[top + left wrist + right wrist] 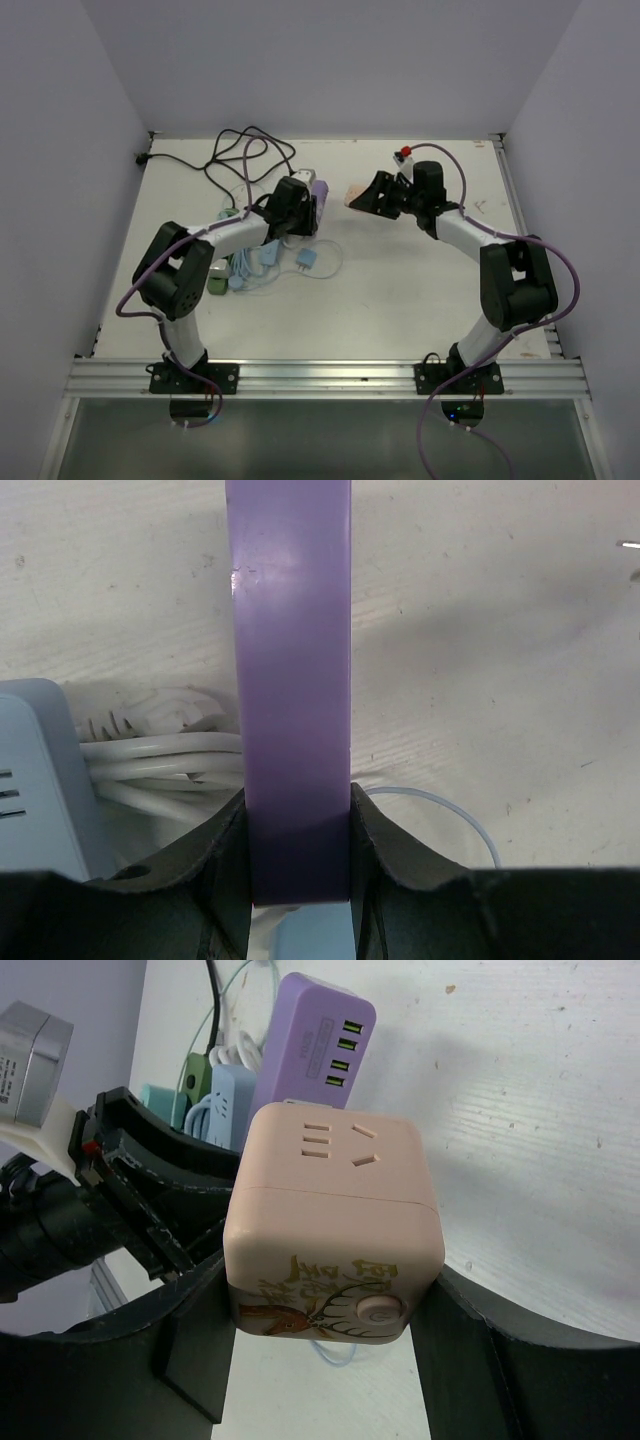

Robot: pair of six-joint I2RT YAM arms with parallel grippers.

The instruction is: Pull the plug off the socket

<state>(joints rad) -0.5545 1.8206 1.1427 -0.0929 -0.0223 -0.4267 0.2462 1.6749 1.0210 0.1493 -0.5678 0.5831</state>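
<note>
Centrally, toward the back of the table [400, 290], the pink cube socket [335, 1240] sits clamped between the two fingers [190, 1350] of the right gripper [320, 1325], whose jaws stand about halfway apart, pressed against the cube's opposite sides. Its upper face shows two sets of slots, and a round button sits low on the printed face turned to the wrist camera. Just to the cube's left, the purple power strip [310, 1050] has a row of green-lit ports on its face. The left gripper [298, 830] has that strip pinched edge-on, its jaws nearly closed and tight on both flat sides. From above, the two grippers face each other, cube and strip near but apart. Beside the purple strip lie a pale blue strip [30, 770] and a bundle of white cord [170, 760]. A black cable [240, 150] loops across the table's far left corner.
</note>
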